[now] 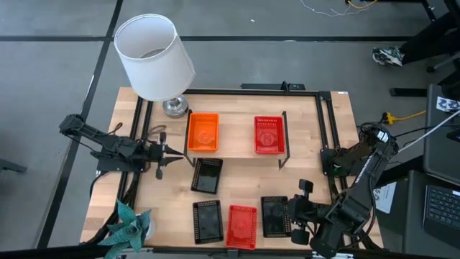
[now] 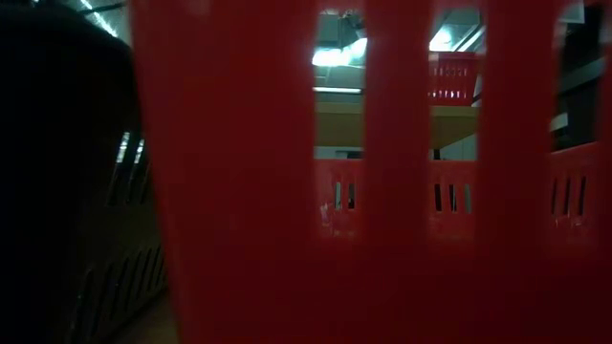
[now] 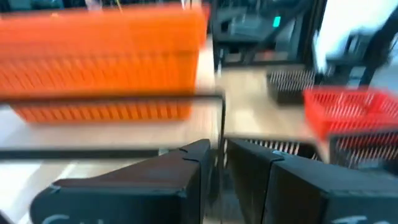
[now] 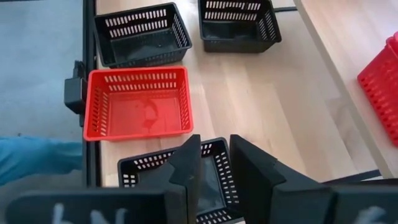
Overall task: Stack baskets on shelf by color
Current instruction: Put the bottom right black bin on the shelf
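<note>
The shelf [image 1: 237, 137] stands at the table's far middle. On it sit an orange basket stack [image 1: 202, 133] and a red basket [image 1: 269, 135]. Three black baskets [image 1: 207, 175] [image 1: 207, 220] [image 1: 275, 216] and a red basket [image 1: 241, 226] rest on the tabletop. My left gripper [image 1: 164, 152] is shut and empty, level, just left of the shelf, facing the orange baskets [image 3: 106, 56]. My right gripper [image 4: 215, 158] is slightly open and empty, above the near-right black basket [image 4: 208, 180]. In the low view the near red basket [image 2: 239, 172] fills most of the picture.
A white lamp [image 1: 154, 57] stands at the far left corner, and a teal plant [image 1: 129, 223] at the near left corner. A black metal frame [image 1: 327, 122] runs round the table. Bare wood lies between the shelf and the near row of baskets.
</note>
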`<state>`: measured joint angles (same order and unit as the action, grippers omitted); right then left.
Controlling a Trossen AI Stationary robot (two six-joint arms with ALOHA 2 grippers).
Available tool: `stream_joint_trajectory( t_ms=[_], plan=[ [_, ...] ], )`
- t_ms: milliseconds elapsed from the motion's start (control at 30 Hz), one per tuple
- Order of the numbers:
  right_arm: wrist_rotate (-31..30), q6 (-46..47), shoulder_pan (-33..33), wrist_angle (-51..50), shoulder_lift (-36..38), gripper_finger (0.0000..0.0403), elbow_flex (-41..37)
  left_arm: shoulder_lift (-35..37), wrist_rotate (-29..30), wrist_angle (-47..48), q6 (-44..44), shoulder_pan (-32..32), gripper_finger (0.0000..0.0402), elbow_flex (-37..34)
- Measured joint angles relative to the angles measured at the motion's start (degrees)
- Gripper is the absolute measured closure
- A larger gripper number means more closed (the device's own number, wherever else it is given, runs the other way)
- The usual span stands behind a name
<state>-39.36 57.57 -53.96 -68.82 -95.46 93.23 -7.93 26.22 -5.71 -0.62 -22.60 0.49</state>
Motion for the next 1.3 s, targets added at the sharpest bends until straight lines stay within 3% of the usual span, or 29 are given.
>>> stream_joint_trajectory(
  t_ms=[133, 433, 1067, 1300],
  plan=[
    [1.1, -1.1, 0.0, 0.0, 0.0, 0.0317, 0.0, 7.7, 0.0, 1.5, 0.0, -3.6, 0.0351, 0.0],
    [1.5, -1.1, 0.0, 0.0, 0.0, 0.0317, 0.0, 7.8, -0.8, -1.1, -0.1, -13.8, 0.0351, 0.0],
    [3.5, -1.0, -0.6, 4.3, 0.0, 0.0317, 0.0, 7.8, -1.2, -9.4, 0.0, -1.1, 0.0351, 0.0],
    [4.0, -1.3, -0.6, 5.8, 0.0, 0.0317, -1.4, 7.8, -1.2, -5.6, 0.0, -0.3, 0.0351, 0.0]
  ],
)
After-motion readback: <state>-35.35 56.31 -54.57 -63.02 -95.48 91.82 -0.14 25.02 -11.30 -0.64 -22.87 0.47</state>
